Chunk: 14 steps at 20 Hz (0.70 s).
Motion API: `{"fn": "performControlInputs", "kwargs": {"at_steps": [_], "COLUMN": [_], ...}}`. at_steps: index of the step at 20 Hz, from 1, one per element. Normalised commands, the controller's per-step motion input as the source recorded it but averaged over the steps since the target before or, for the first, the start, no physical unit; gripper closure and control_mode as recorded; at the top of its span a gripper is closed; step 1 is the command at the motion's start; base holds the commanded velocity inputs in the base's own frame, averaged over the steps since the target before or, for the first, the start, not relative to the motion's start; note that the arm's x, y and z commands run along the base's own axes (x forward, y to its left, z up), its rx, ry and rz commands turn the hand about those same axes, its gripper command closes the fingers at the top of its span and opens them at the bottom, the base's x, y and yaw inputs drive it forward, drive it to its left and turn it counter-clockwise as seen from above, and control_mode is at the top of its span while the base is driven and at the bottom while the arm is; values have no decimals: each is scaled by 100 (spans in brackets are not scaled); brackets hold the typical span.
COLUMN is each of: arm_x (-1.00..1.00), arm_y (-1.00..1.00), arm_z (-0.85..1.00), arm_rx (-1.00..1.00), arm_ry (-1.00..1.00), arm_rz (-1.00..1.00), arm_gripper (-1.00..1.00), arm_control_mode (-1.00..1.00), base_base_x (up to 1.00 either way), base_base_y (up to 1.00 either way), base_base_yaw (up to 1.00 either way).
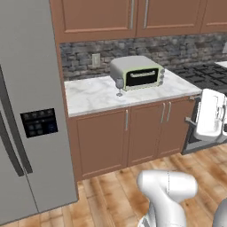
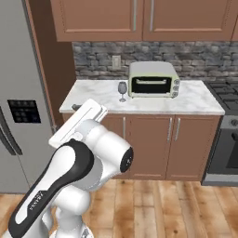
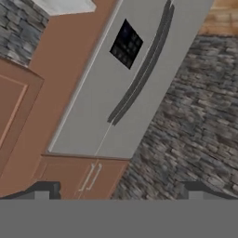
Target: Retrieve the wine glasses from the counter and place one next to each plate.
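Marble tabletop on brown cabinets, stone backsplash behind, carries one wine glass upright just left of a toaster oven, fridge to the left, while I see my jaws spread wide and holding nothing.

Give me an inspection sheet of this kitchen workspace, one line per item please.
Surface: counter, white marble on brown cabinets.
Job's things: one wine glass upright on the counter, just left of the toaster oven; plates: nothing seen.
Clutter: toaster oven at the back of the counter.
Grippers: gripper, jaws apart and holding nothing, pointed at the fridge.
Cables: nothing seen.
Surroundings: fridge left of the counter, stove to its right, stone backsplash, wooden floor.
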Motion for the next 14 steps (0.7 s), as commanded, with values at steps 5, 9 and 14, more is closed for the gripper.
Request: {"fn": "performControlInputs", "kwargs": {"at_steps": [5,9,14], "arm_x": [0,0,0], "arm_y": [0,0,0], "arm_z": [0,0,0], "arm_rx": [0,0,0], "arm_ry": [0,0,0], "arm_rz": [0,0,0], "arm_gripper": [-100,-100,-100], "arm_control_mode": [100,100,100], "base_base_x": [96,100,79], "base_base_y": [-43,-7,-2], "base_base_yaw": [8,5,3]}}
